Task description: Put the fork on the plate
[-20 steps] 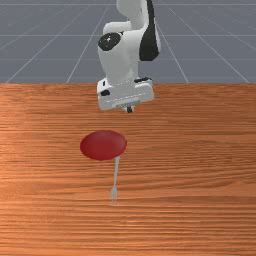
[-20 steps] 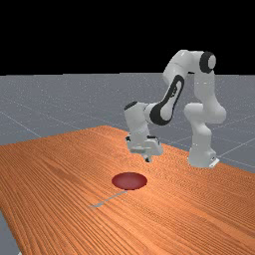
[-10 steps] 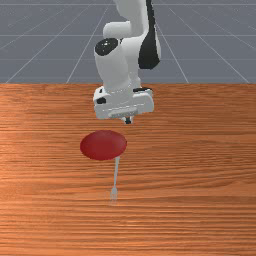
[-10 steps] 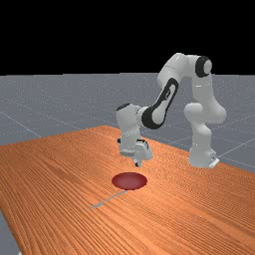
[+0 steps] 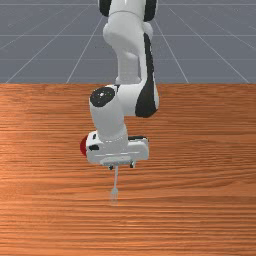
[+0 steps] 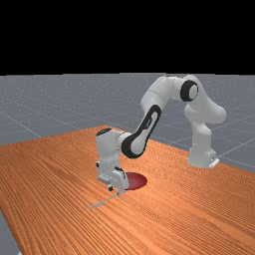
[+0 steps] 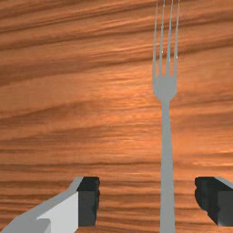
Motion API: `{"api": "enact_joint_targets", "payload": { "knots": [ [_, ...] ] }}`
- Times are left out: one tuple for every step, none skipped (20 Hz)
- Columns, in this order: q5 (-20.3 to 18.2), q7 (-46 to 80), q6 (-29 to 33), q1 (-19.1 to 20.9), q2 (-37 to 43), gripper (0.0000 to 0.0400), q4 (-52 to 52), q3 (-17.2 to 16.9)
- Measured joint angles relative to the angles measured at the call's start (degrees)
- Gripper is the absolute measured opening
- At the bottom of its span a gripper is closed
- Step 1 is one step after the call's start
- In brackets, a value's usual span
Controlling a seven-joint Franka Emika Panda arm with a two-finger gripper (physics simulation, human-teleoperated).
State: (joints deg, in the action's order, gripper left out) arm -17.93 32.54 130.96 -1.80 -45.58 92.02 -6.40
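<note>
In the front view my gripper [image 5: 121, 165] stands open over the fork's handle end, its hand covering most of the red plate [image 5: 83, 146]. The grey fork [image 5: 114, 192] points its tines away from the arm. The far view has the gripper [image 6: 116, 191] low above the fork [image 6: 103, 202], beside the plate [image 6: 138, 181]. In the wrist view the gripper's [image 7: 147, 200] fingers are wide apart, with the handle of the fork [image 7: 166, 154] lying between them and touching neither, closer to one finger.
The plate stands right by my hand, on the arm-base side of the fork. Wooden table [image 5: 200, 200] surface surrounds both things. The arm's links reach over the table behind the hand.
My hand has moved away from the arm's base and down, from behind the plate to over the fork's handle. The fingers, close together before, are now apart. Fork and plate have not moved.
</note>
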Motion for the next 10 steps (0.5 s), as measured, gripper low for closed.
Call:
{"api": "enact_joint_targets", "payload": {
  "knots": [
    [-0.22, -0.02, 1.7, 0.24, -1.39, 0.0346, -1.03, -0.12],
    [-0.42, -0.14, 3.42, 0.52, -2.56, 0.0367, -1.69, -0.26],
    [-0.58, -0.28, 5.15, 0.8, -3.71, 0.038, -2.13, -0.43],
    [-0.74, -0.34, 6.5, 1.08, -4.77, 0.0388, -2.39, -0.59],
    [-0.85, -0.2, 7.83, 1.3, -5.38, 0.0351, -2.37, -0.77],
    [-0.91, 0.07, 8.65, 1.48, -5.5, 0.0296, -2.26, -0.94],
    [-0.78, 0.11, 9.46, 1.48, -5.52, 0.0266, -2.04, -1.09],
    [-0.33, -0.01, 10.0, 1.28, -5.58, 0.0255, -1.93, -1.27],
    [0.29, -0.15, 10.39, 0.99, -5.7, 0.0228, -1.92, -1.63],
    [1.0, -0.04, 10.73, 0.58, -5.82, 0.0194, -1.85, -2.18]
  ]
}}
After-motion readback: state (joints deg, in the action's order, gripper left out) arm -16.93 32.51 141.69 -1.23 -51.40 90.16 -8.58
